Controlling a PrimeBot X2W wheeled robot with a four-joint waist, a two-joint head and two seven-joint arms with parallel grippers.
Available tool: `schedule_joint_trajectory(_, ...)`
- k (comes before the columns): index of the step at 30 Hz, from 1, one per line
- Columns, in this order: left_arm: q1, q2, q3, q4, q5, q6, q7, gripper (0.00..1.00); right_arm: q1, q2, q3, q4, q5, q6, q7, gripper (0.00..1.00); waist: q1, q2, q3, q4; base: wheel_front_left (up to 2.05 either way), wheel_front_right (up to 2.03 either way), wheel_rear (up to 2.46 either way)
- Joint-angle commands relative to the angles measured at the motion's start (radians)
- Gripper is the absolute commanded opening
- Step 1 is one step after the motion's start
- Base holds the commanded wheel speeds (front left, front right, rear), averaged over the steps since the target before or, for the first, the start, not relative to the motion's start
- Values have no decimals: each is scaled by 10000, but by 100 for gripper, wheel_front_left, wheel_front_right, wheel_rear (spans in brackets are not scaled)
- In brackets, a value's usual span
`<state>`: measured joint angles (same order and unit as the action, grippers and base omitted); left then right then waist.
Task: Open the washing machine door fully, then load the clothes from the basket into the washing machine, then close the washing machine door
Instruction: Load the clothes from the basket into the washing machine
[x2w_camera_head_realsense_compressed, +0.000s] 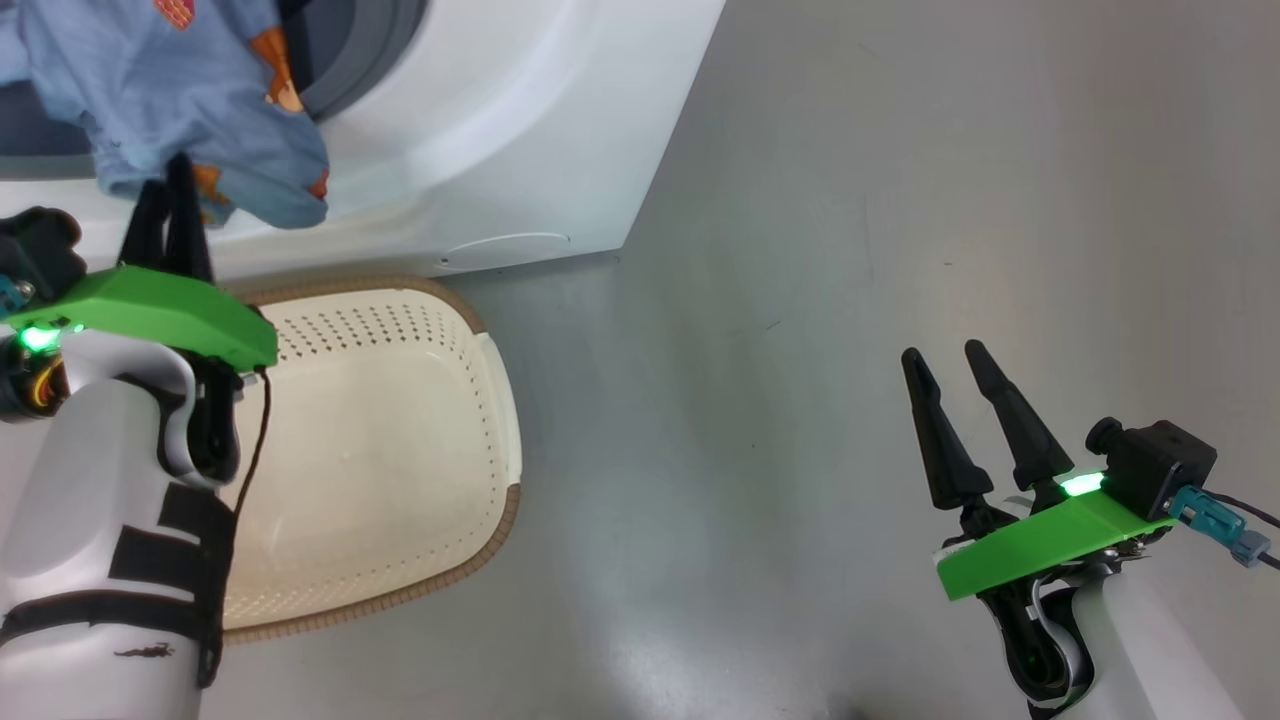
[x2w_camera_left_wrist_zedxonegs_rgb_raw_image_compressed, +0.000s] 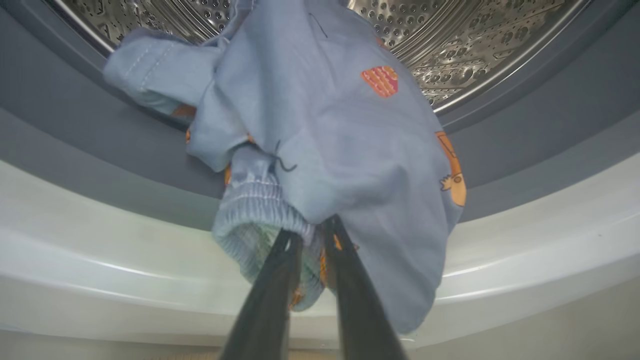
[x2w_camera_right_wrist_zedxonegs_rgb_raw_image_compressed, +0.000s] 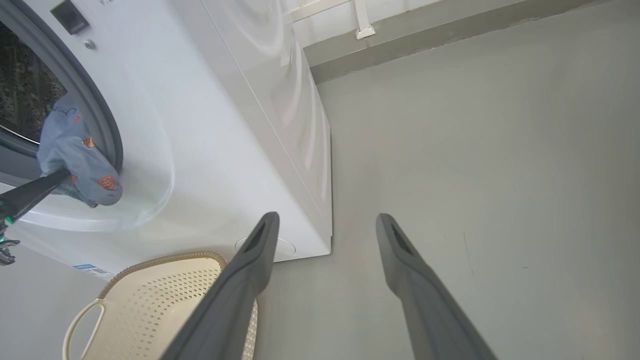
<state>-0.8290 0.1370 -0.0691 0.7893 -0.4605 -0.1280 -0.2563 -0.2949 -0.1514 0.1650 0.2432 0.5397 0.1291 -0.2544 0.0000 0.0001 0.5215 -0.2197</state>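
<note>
clothes (x2w_camera_head_realsense_compressed: 190, 90): blue garment with orange prints and a ribbed cuff, bunched at upper left of head frame. It's draped over the grey gasket (x2w_camera_left_wrist_zedxonegs_rgb_raw_image_compressed: 75, 140) lip of the washing machine (x2w_camera_head_realsense_compressed: 520, 130), top end in the steel drum (x2w_camera_left_wrist_zedxonegs_rgb_raw_image_compressed: 475, 40), low end hanging over the white front. left gripper (x2w_camera_head_realsense_compressed: 167, 178): fingers pinched close on the lower fold. right gripper (x2w_camera_head_realsense_compressed: 943, 352): lower right, fingers spread, holding nothing, over grey floor (x2w_camera_head_realsense_compressed: 850, 250) well apart from the machine's corner. basket (x2w_camera_head_realsense_compressed: 495, 420): lower left, just beside the machine front, left part behind the forearm.
</note>
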Motion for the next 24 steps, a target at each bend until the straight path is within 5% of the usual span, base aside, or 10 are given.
schedule_joint_trajectory(1,9,456,42,-322,-158,-27,-55,0,44,-8,187,-212,-13,16,-74,100,0,-1,-9,11,0,0,0)
schedule_joint_trajectory(12,-235,768,-197,-1252,-410,-27,-55,0,80,46,170,-235,-43,16,-74,100,0,-1,-23,80,0,0,0)
schedule_joint_trajectory(24,-2429,1510,-651,548,-2,-27,-55,0,-34,212,377,-169,44,16,-74,100,0,-1,159,-352,0,0,0)
